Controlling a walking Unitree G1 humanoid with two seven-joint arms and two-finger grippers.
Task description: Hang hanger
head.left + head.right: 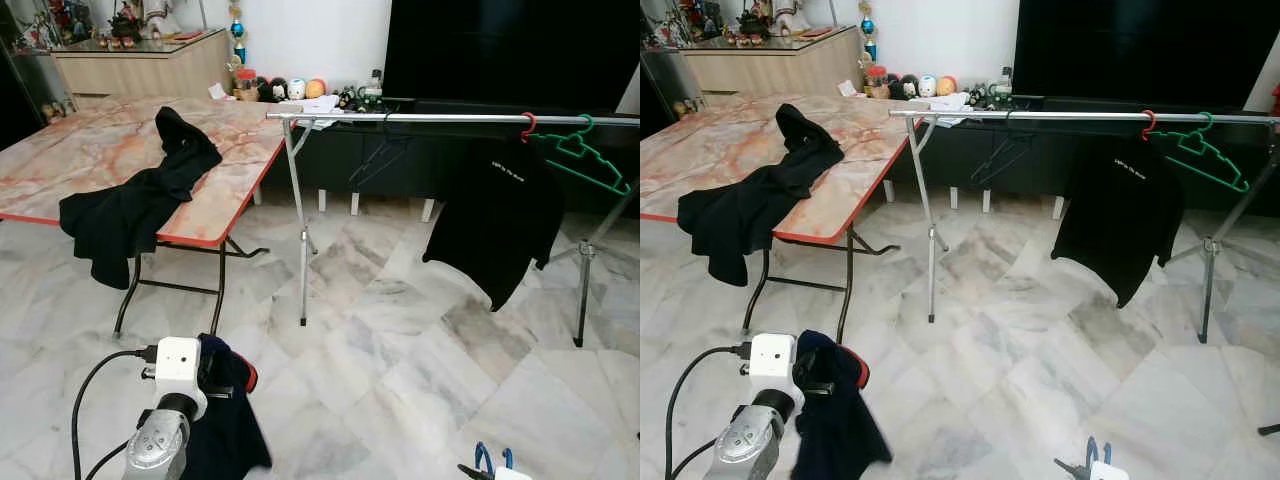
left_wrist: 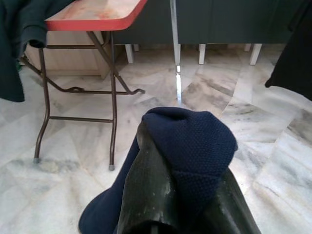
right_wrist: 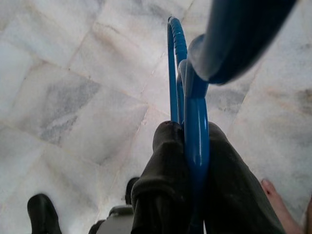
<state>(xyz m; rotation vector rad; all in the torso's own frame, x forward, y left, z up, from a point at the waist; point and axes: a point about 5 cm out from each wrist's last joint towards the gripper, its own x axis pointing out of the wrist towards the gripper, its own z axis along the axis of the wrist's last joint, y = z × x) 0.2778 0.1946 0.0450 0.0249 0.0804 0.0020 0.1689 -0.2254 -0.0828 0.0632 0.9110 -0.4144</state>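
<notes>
Left gripper (image 2: 187, 195) closed on navy knit garment (image 2: 195, 146); cloth bunched over and between the two black fingers (image 2: 151, 190), draping down toward the floor. Marble floor (image 2: 73, 185) beyond, grey-veined. Folding table (image 2: 97, 14) ahead: red edge, marble-pattern top, dark metal legs. Black garment (image 2: 14, 44) hanging off the table's edge. Silver rack pole (image 2: 174, 34) upright behind the navy cloth. Second black garment (image 2: 295, 63) hanging at the frame edge. White furniture legs (image 2: 202, 53) near the pole.
</notes>
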